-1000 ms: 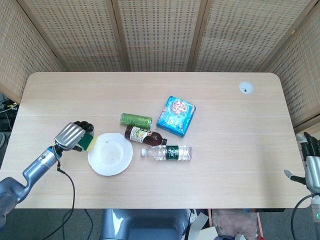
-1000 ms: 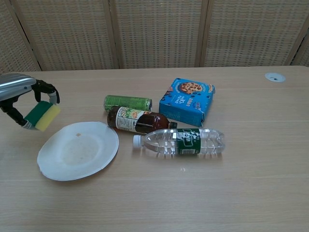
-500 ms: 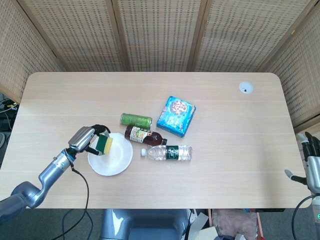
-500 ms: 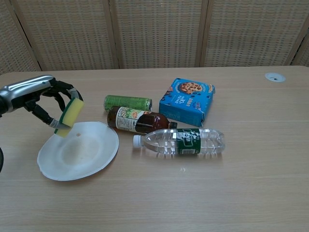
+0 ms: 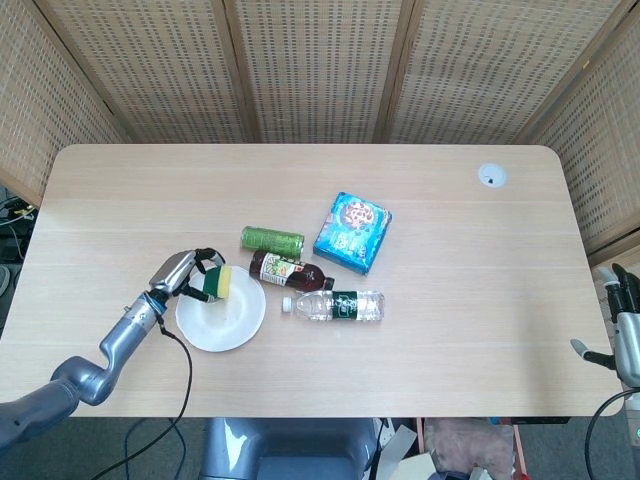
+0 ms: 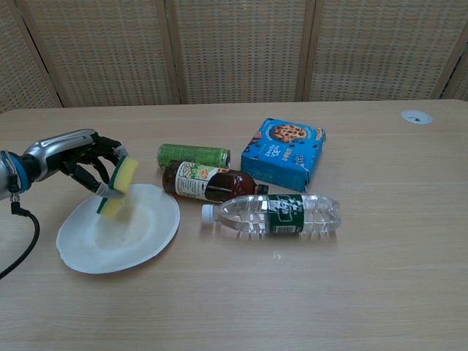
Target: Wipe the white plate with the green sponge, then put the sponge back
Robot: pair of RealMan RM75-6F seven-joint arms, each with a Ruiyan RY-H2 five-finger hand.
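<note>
— Green sponge (image 6: 119, 182) sits clamped in your left hand (image 6: 93, 162), over the white plate's (image 6: 148, 240) far rim. Risk?

— Press unevenly and that light plate may skid into the brown bottle (image 6: 210, 182). Your right hand (image 5: 627, 335) looks empty.

A plate (image 5: 222, 322) lies at the table's (image 5: 450, 200) eight o'clock; can (image 5: 271, 240), two bottles (image 5: 289, 270) (image 5: 335, 305) and a box (image 5: 352, 232) cluster toward its two o'clock
</note>
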